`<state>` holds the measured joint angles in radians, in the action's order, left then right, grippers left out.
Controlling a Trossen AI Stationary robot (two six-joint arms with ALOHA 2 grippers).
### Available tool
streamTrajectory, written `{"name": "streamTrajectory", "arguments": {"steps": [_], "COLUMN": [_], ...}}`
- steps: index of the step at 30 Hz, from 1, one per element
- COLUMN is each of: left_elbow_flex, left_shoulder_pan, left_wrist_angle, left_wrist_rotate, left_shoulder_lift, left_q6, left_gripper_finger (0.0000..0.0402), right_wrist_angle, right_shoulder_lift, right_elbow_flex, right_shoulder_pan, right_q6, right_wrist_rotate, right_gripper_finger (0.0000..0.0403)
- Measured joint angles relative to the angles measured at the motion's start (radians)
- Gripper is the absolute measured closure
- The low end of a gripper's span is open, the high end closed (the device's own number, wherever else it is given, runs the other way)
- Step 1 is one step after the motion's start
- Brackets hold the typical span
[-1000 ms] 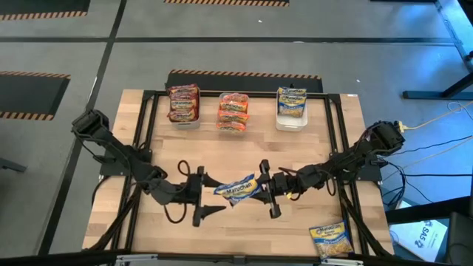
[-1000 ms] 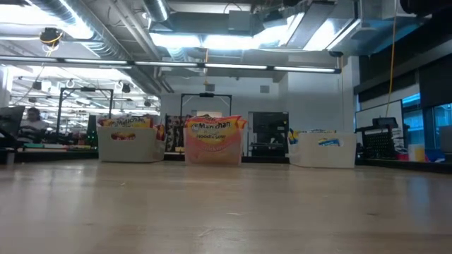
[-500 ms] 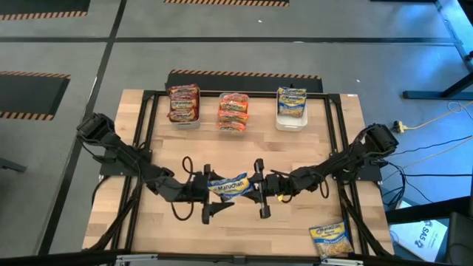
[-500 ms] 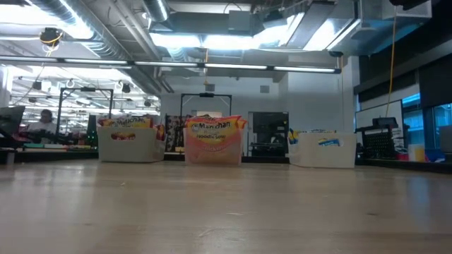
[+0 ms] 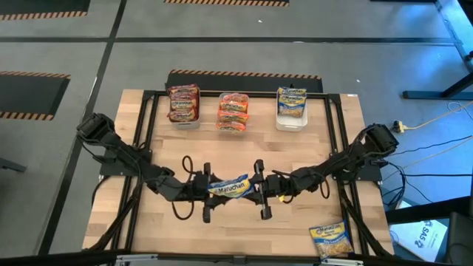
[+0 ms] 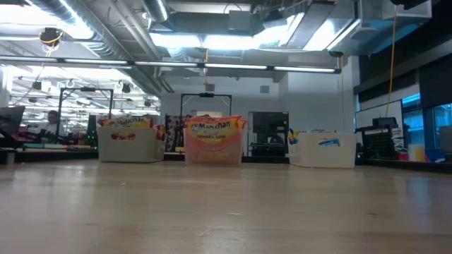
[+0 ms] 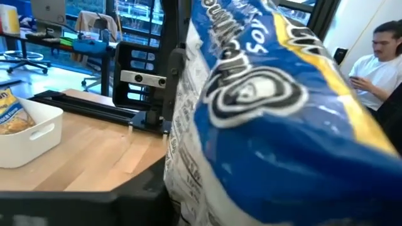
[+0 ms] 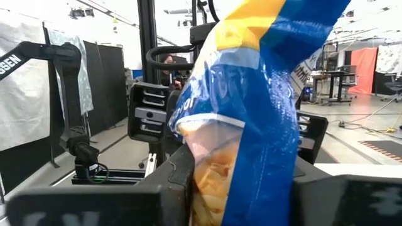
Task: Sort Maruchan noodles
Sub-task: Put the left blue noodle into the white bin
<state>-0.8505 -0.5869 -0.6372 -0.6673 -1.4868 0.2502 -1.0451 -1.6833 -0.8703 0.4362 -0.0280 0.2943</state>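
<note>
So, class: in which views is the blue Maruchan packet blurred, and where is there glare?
Left wrist view: the blue Maruchan packet fills the picture, soft and out of focus. Right wrist view: its blue edge is blurred too. Low view: the ceiling lights glare; the bins stay sharp.

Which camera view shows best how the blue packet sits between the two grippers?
The high view: the blue packet hangs between the left gripper and right gripper. Both wrist views show only close-up parts of it; the low view misses it.

A wooden table stands on grey floor with striped hazard tape. Overhead, ceiling lights glow beneath exposed ducts.
</note>
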Motion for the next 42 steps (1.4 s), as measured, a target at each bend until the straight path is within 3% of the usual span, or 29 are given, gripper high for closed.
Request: {"name": "streamTrajectory", "arguments": {"steps": [4, 9, 15, 18, 21, 25, 30, 37, 42], "left_elbow_flex": [0.000, 0.001, 0.001, 0.000, 0.001, 0.000, 0.001, 0.001, 0.001], "left_shoulder_pan": [0.000, -0.004, -0.028, -0.017, 0.015, 0.056, 0.088, 0.112, 0.114], "left_wrist_angle": [0.003, 0.025, 0.192, 0.313, 0.401, 0.453, 0.463, 0.483, 0.499], "left_wrist_rotate": [-0.001, 0.001, -0.014, -0.009, 0.024, 0.038, 0.105, 0.109, 0.111], "left_shoulder_lift": [0.000, 0.016, 0.070, 0.071, 0.047, 0.046, 0.046, 0.046, 0.046], "left_q6": [-0.025, -0.024, 0.004, 0.001, -0.020, -0.057, -0.139, -0.157, -0.157], "left_gripper_finger": [0.0260, 0.0269, 0.0269, 0.0269, 0.0269, 0.0269, 0.0269, 0.0269, 0.0269], "right_wrist_angle": [0.001, 0.036, 0.407, 0.571, 0.822, 1.213, 1.514, 1.756, 1.858], "right_shoulder_lift": [0.000, 0.020, 0.245, 0.346, 0.379, 0.313, 0.190, -0.013, -0.139], "right_elbow_flex": [0.000, 0.000, 0.001, -0.034, -0.156, -0.377, -0.614, -0.850, -0.957], "right_shoulder_pan": [0.000, 0.006, 0.069, 0.084, 0.067, 0.012, -0.081, -0.196, -0.217], "right_q6": [0.001, -0.032, -0.038, 0.010, 0.058, 0.131, 0.215, 0.317, 0.309], "right_wrist_rotate": [0.001, 0.001, 0.104, 0.133, 0.141, 0.076, -0.050, -0.325, -0.402], "right_gripper_finger": [0.0287, 0.0213, 0.0123, 0.0100, 0.0094, 0.0098, 0.0106, 0.0107, 0.0107]}}
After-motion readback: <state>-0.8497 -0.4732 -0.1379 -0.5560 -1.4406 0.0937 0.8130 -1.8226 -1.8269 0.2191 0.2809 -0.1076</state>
